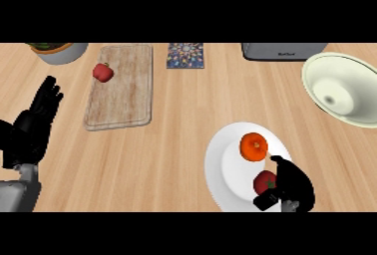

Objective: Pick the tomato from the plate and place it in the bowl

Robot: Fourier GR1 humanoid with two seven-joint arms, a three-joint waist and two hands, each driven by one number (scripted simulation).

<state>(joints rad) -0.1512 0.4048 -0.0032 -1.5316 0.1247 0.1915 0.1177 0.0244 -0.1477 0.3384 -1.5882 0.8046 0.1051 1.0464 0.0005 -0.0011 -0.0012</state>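
Head view shows my right hand (290, 188) low over the white plate (221, 164), fingers curled around the red tomato (264, 180), which sits on the plate's near side beside an orange fruit (254, 146). I judge the tomato light, smooth and easily bruised, so I'd cup its widest part. The bowl (340, 89) lies well apart at upper right; my left hand (33, 127) rests open at the left edge.

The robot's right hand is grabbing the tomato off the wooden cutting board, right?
Not quite. The right hand is grabbing the tomato off the white plate, not the cutting board. The head view shows the fingers curling round it on the plate.
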